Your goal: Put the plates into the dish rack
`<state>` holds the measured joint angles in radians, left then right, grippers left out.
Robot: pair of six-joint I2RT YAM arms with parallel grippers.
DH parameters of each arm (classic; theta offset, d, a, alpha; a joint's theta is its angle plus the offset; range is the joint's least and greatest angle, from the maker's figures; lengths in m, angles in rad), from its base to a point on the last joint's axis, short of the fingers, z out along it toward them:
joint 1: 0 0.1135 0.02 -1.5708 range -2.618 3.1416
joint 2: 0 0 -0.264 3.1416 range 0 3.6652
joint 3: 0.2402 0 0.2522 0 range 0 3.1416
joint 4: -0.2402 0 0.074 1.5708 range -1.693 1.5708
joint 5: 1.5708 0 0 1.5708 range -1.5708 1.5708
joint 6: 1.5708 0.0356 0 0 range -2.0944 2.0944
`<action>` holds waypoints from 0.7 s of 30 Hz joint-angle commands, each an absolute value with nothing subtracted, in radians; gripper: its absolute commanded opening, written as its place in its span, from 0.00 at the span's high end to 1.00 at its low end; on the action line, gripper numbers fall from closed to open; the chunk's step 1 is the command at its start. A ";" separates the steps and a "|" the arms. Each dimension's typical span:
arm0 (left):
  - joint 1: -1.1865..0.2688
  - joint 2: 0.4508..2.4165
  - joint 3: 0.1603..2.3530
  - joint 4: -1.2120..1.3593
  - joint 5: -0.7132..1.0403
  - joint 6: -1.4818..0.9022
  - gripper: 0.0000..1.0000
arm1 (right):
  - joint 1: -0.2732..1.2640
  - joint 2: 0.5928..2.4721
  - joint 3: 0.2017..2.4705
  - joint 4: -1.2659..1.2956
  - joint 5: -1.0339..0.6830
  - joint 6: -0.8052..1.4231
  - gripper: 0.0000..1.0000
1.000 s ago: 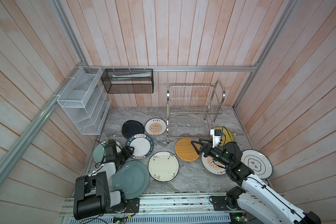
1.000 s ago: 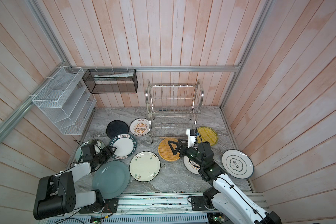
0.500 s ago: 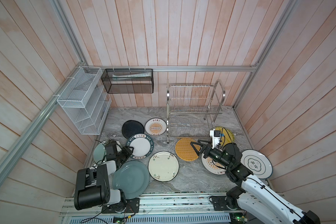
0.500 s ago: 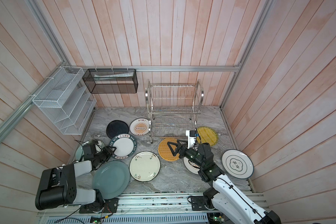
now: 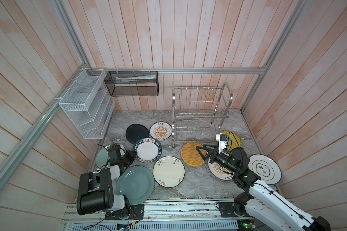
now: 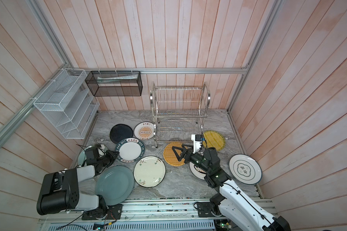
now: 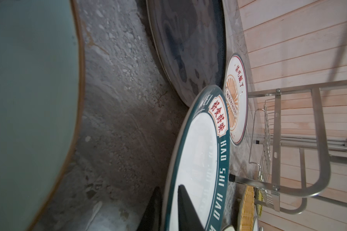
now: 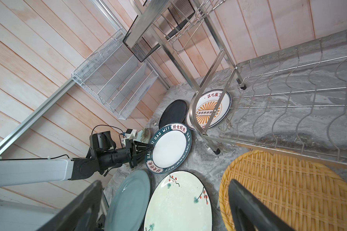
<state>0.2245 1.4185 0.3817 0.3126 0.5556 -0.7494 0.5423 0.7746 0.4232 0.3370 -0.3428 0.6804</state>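
Nearest the front rail, flat on the grey marbled worktop [image 5: 198,186]: a large round grey-blue plate [image 5: 135,185] and, just beside it on the right, a round cream plate with painted blossom sprigs [image 5: 168,171]. Further right at about the same depth, a round white plate with an orange sunburst [image 5: 218,174], partly hidden under the right arm, then a round white plate with dark blue rings [image 5: 265,169]. A little further in on the left, left fingers [image 7: 186,210] closed on the near rim of a round white plate with a dark teal lettered border [image 5: 147,150], one finger over its white face, the other beneath its edge. Beside that, mostly covered by the left arm, a round pale green plate [image 5: 101,158]. Towards the middle, right fingers [image 8: 248,204] spread wide apart, one of them above a round orange plate with a woven basket pattern [image 5: 189,158]. Behind the right wrist camera, a round yellow woven-pattern plate [image 5: 236,136]. Further back on the left, a round matte black plate [image 5: 137,133], then a second sunburst plate with red lettering [image 5: 160,131] just beside a front leg of the rack. At the back of the worktop, upright near the wall, the two-tier shiny steel wire dish rack with curved tube side frames [image 5: 198,115]. Furthest, hung on the wall rails: a white mesh tiered organizer [image 5: 84,104] and a black mesh basket [image 5: 131,86].
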 commanded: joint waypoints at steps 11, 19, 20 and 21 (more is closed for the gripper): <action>0.229 1.465 0.398 0.428 0.659 -0.809 0.94 | 0.549 0.763 0.426 0.324 -0.330 0.677 0.02; 0.230 1.293 0.382 0.331 0.689 -0.814 1.00 | 0.549 0.758 0.450 0.264 -0.263 0.672 0.02; 0.230 1.268 0.380 0.319 0.701 -0.819 1.00 | 0.549 0.758 0.457 0.254 -0.255 0.672 0.02; 0.229 1.242 0.379 0.304 0.713 -0.823 1.00 | 0.548 0.759 0.461 0.252 -0.253 0.673 0.02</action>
<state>0.2264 1.3006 0.3813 0.3191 0.6445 -0.8013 0.5426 0.7666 0.4267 0.2874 -0.2913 0.6800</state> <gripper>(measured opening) 0.088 0.978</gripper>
